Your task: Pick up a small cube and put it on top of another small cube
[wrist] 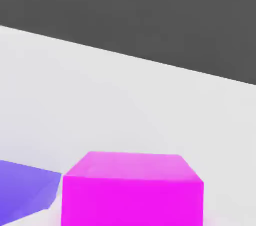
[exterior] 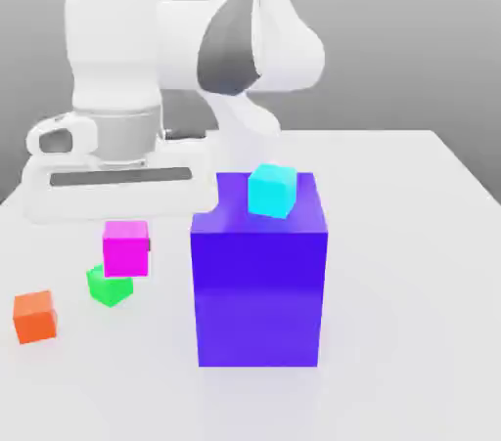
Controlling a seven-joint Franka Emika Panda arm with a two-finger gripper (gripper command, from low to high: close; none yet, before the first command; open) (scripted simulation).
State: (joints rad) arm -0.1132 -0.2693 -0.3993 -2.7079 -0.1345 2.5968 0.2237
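The hand (exterior: 125, 224) is gripping the pink cube (exterior: 126, 247), clamped tight on it and holding it just above the green cube (exterior: 108, 286) on the table (exterior: 421, 234), beside the purple block (exterior: 259, 283).

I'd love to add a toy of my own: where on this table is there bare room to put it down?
The widest bare stretch lies on the exterior view's right of the big purple-blue block, out to the table edge. It is crowded on the left, where the magenta cube, green cube and orange cube cluster under the arm.
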